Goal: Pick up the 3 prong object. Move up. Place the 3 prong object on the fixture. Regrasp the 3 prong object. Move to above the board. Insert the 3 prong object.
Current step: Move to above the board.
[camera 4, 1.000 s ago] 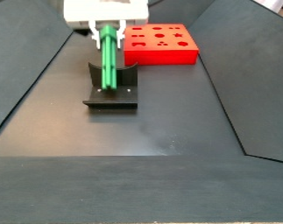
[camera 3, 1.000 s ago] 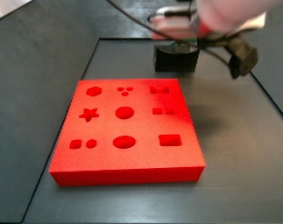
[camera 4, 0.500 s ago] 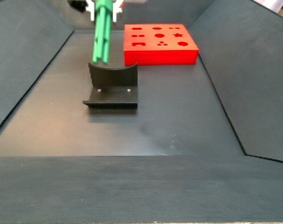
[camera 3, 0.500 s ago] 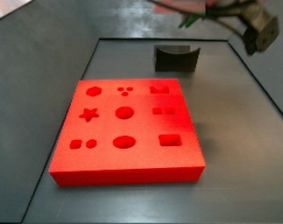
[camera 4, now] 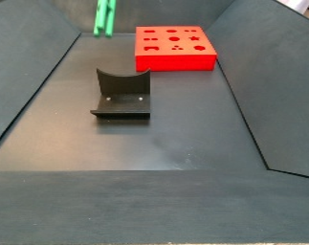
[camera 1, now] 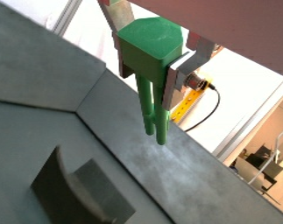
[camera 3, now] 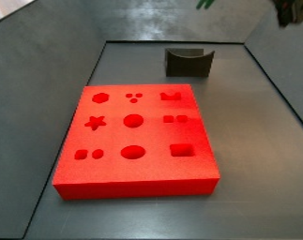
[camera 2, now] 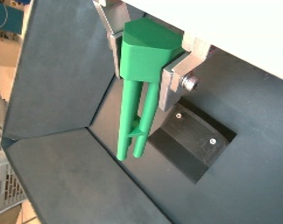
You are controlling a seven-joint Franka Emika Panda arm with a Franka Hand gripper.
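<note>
My gripper is shut on the thick head of the green 3 prong object, whose slim prongs hang out past the fingers in both wrist views. It is high above the floor. In both side views only the tips of the 3 prong object show at the top edge. The fixture stands bare below, also seen under the prongs in a wrist view. The red board lies flat beside the fixture, its cut-out holes unfilled.
Sloping dark walls enclose the dark floor on which board and fixture rest. A dark part of the wrist shows at the top corner of a side view.
The gripper has risen straight up with the 3 prong object, lifting it off the fixture's notch. It now sits almost out of both side views.
</note>
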